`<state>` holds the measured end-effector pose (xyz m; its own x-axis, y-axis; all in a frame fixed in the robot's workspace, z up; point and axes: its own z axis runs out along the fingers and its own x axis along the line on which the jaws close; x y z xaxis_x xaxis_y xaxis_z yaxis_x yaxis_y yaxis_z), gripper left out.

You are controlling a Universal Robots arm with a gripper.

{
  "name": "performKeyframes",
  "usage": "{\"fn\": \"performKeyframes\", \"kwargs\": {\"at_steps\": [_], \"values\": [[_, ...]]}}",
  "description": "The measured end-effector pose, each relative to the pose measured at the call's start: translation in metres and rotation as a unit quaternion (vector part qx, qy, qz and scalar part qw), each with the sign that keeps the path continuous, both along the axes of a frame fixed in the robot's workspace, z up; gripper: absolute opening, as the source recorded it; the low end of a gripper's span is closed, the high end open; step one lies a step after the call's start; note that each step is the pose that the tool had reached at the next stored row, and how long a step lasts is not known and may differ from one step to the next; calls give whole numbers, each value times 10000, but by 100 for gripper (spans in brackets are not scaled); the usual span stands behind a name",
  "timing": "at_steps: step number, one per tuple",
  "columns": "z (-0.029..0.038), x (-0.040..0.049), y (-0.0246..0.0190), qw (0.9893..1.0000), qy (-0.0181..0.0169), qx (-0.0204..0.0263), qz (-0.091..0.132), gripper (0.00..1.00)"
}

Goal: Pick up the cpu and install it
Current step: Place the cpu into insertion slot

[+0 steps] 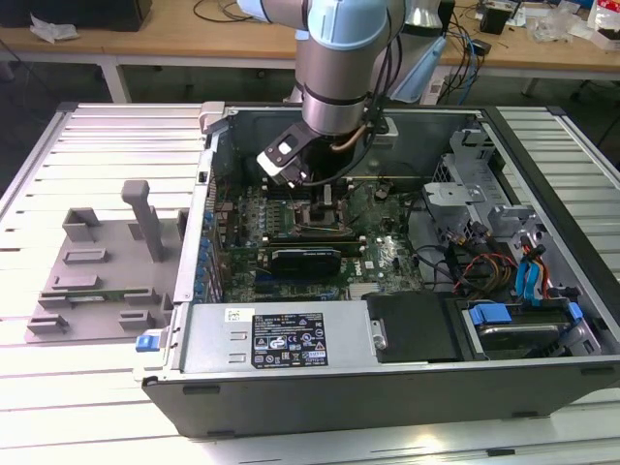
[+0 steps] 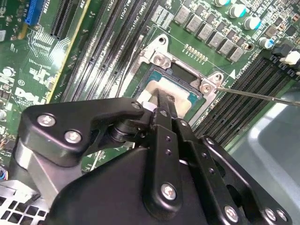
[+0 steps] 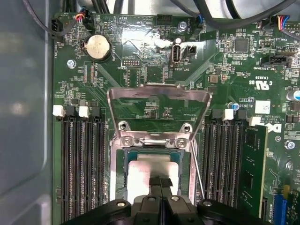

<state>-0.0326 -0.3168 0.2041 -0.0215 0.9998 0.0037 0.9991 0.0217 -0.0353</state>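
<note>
The cpu [image 3: 150, 169] [image 2: 180, 91], a square chip with a silvery top plate and a thin green rim, lies flat in the motherboard's socket [image 3: 119, 176]. The socket's metal load frame [image 3: 157, 101] is swung up and open, with its thin lever rod [image 3: 197, 164] [image 2: 262, 96] standing free beside it. My gripper [image 3: 160, 182] [image 2: 159, 101] [image 1: 325, 194] hangs straight over the socket inside the computer case. Its two black fingers are shut together, and their tips sit at the chip's top plate with nothing between them.
Rows of memory slots [image 3: 79, 164] flank the socket on both sides. A black expansion card [image 1: 308, 260] lies in front of it, and the power supply [image 1: 281, 334] and the drive bays [image 1: 523, 320] line the case's front. A grey fixture plate [image 1: 97, 281] sits at the exterior view's left.
</note>
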Motion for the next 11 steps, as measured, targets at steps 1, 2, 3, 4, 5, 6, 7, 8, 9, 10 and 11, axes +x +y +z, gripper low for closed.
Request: {"fn": "performKeyframes", "kwargs": {"at_steps": [1,2,3,4,5,6,7,8,9,10,11], "values": [[1,7,0,10000,-1,0,2,11],[96,8,0,10000,-1,0,2,11],[156,8,0,10000,0,-1,2,11],[188,8,0,10000,-1,-1,2,11],[205,8,0,10000,-1,-2,2,11],[213,8,0,10000,-1,-2,2,11],[225,8,0,10000,-1,-3,2,11],[272,8,0,10000,-1,-6,3,11],[299,8,0,10000,-1,-7,2,11],[324,8,0,10000,-1,-8,2,11],[351,8,0,10000,-1,-8,2,11]]}}
